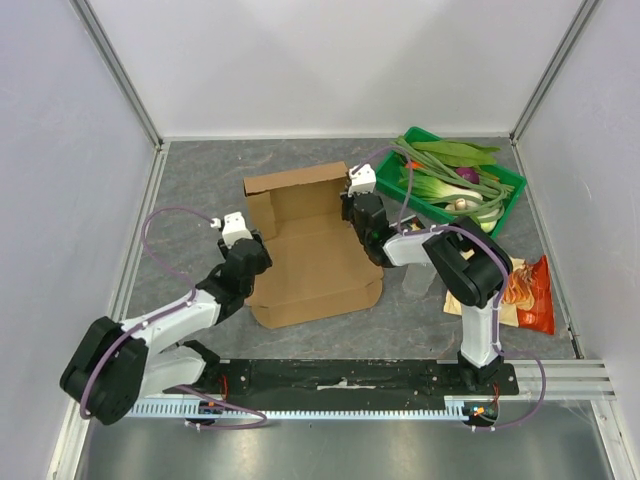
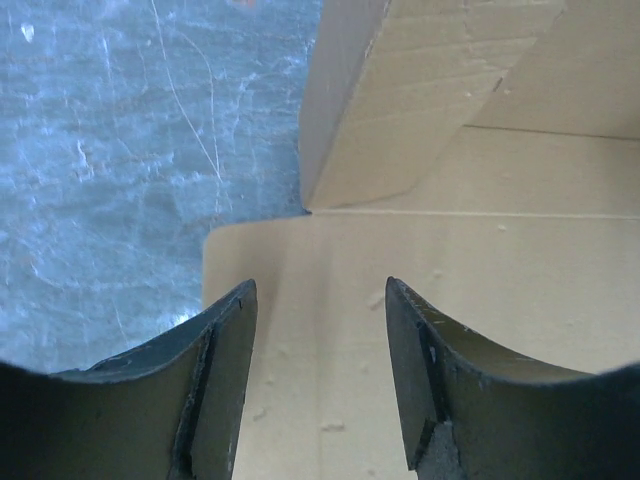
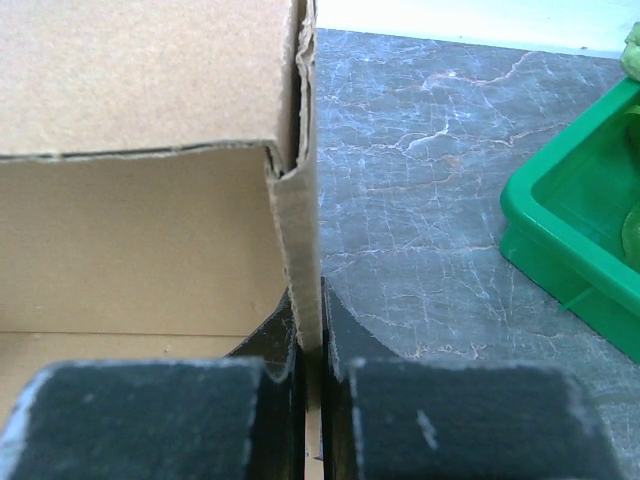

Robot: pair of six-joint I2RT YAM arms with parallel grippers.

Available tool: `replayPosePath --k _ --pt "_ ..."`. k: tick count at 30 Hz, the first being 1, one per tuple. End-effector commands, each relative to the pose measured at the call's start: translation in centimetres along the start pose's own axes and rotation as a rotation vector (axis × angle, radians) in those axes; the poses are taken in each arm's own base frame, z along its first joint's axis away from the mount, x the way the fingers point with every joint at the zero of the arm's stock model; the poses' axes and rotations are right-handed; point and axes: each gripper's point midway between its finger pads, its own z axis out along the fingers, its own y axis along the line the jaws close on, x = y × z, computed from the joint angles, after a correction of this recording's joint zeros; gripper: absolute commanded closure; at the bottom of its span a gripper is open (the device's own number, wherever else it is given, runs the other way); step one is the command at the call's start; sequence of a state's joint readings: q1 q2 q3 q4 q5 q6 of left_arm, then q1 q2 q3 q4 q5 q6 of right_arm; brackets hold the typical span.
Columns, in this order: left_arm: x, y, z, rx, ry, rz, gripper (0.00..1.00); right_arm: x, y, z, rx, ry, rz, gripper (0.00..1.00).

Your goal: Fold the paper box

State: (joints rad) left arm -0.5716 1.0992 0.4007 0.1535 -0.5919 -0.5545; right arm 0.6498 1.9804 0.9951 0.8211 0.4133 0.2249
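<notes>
At the middle of the grey table, the paper box is laid between both arms, its back wall raised and its flat front panel stretched toward the near edge. Its thin right wall of rough corrugated cardboard is pinched edge-on by the right gripper. The left gripper is held with jaws apart and empty over the smooth left edge.
</notes>
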Motion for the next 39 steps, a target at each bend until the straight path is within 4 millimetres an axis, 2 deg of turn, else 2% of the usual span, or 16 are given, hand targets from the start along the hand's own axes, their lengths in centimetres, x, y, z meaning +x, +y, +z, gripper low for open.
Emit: replayPosePath --k 1,4,7,9,13,18,21,22,23,25,27,28,29,30,33,39 --pt "-3.8 -1.8 1.8 0.074 -0.114 0.097 0.42 -0.6 0.0 -0.2 -0.060 0.006 0.017 1.00" --pt "-5.4 -2.8 2.5 0.118 -0.164 0.134 0.46 -0.6 -0.6 -0.1 -0.067 0.009 0.016 1.00" --pt "-7.3 -2.8 3.2 0.088 -0.202 0.147 0.57 -0.9 -0.7 -0.1 -0.082 0.004 0.026 1.00" --pt "-8.0 -3.1 3.6 0.090 -0.221 0.173 0.57 -1.0 -0.6 0.0 -0.088 0.005 0.020 1.00" --pt "-9.1 -5.0 4.0 0.160 -0.261 0.183 0.48 -1.2 -0.2 0.1 -0.105 0.002 0.021 1.00" --pt "-9.4 -4.4 5.8 0.071 -0.250 0.209 0.49 -1.4 -0.1 -0.1 -0.112 0.000 0.020 1.00" --pt "-10.3 -4.4 6.5 0.029 -0.256 0.223 0.55 -1.3 -0.2 0.0 -0.113 0.002 0.020 1.00" --pt "-10.2 -3.4 7.1 -0.042 -0.253 0.228 0.62 -1.3 -0.1 -0.1 -0.114 0.003 0.023 1.00" --pt "-11.5 -3.6 7.3 -0.076 -0.273 0.208 0.66 -1.4 0.0 -0.1 -0.119 0.003 0.025 1.00" --pt "-10.8 -1.2 8.0 -0.238 -0.231 0.210 0.72 -1.3 0.0 -0.1 -0.118 0.003 0.026 1.00" --pt "-11.2 -0.6 8.4 -0.327 -0.220 0.194 0.74 -1.4 0.1 0.0 -0.119 0.001 0.045 1.00" --pt "-10.3 0.3 9.0 -0.399 -0.208 0.193 0.84 -1.4 0.2 -0.1 -0.121 -0.001 0.055 1.00" --pt "-11.5 -0.1 9.3 -0.426 -0.229 0.161 0.92 -1.4 0.4 -0.2 -0.128 -0.001 0.066 1.00" --pt "-10.1 1.0 9.1 -0.486 -0.149 0.210 0.96 -1.4 0.5 -0.2 -0.128 -0.003 0.092 1.00" --pt "-10.2 0.0 10.5 -0.500 -0.124 0.199 0.98 -1.7 0.7 -0.6 -0.120 -0.020 0.130 1.00" --pt "-9.2 0.1 10.7 -0.529 -0.065 0.208 0.98 -2.9 2.9 -1.2 -0.139 -0.039 0.133 1.00"
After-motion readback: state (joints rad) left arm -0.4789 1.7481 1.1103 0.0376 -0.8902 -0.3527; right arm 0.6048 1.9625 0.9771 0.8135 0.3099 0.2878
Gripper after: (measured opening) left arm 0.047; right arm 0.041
